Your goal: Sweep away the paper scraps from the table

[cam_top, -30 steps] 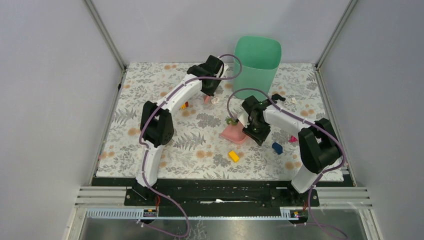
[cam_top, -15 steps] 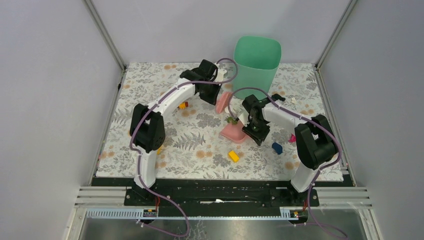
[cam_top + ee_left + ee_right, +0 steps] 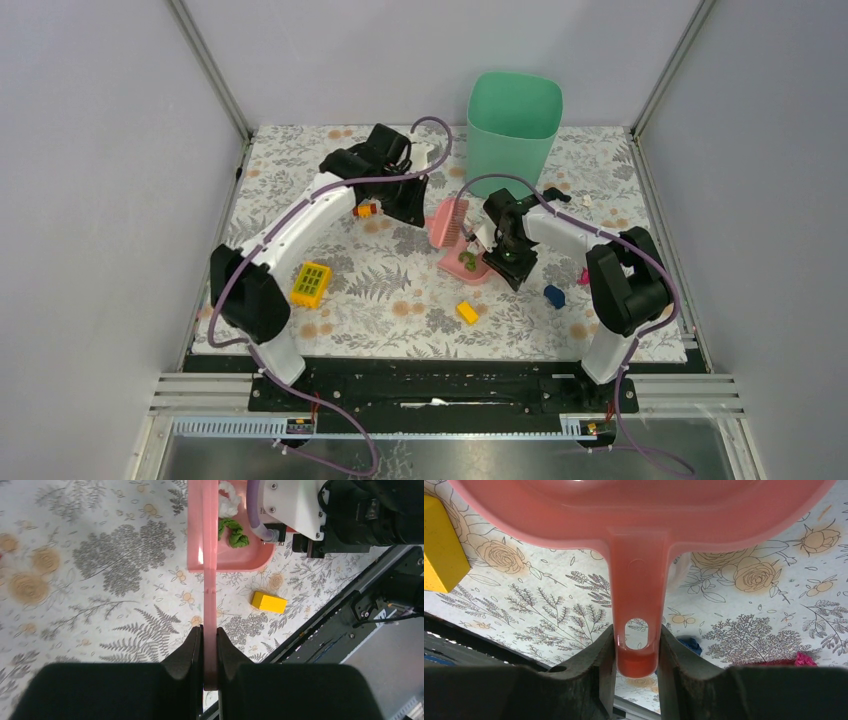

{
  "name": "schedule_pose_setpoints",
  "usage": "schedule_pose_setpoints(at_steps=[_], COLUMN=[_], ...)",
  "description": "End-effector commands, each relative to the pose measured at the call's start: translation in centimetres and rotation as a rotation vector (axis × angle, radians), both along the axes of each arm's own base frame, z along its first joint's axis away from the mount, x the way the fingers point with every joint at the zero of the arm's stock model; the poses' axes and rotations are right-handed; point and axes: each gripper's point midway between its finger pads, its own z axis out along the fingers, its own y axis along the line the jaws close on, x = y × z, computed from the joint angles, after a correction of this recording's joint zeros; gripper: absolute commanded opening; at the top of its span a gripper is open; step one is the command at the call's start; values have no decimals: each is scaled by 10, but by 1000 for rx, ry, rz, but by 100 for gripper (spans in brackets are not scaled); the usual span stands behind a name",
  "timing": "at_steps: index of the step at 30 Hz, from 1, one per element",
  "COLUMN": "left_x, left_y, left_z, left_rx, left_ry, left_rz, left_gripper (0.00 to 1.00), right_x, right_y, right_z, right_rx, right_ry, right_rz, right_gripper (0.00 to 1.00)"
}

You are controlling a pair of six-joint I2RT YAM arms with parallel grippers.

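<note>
My left gripper is shut on the thin handle of a pink brush, whose head stands at the far edge of a pink dustpan. My right gripper is shut on the dustpan's handle and holds the pan low on the table. In the pan lie a white paper scrap and a green crumpled bit. Another white scrap lies on the flowered cover at the back right.
A green bin stands at the back behind the dustpan. Toy pieces lie about: a yellow brick, a yellow grid piece, a blue brick, a magenta piece and an orange piece.
My left arm has moved up and toward the front, bringing the brush from beside the bin to the dustpan's edge. The yellow grid piece has come into view. The right arm has hardly moved.
</note>
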Motion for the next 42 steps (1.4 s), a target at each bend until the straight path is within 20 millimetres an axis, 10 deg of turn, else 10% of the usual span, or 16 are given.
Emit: schedule_pose_setpoints(at_steps=[1, 16, 28, 42], left_x=[4, 16, 8, 7], left_y=[26, 83, 74, 29], left_z=[38, 32, 21, -2], left_rx=[33, 293, 267, 240], left_ry=[-137, -215, -156, -66], left_rz=[118, 292, 248, 143], left_gripper=[0, 0, 0, 0], right_x=[0, -12, -67, -115], right_y=[3, -7, -68, -143], right_z=[3, 58, 86, 75], right_rx=[28, 103, 7, -171], right_ry=[-3, -130, -166, -50], right_rz=[-12, -19, -7, -25], right_gripper=[0, 0, 0, 0])
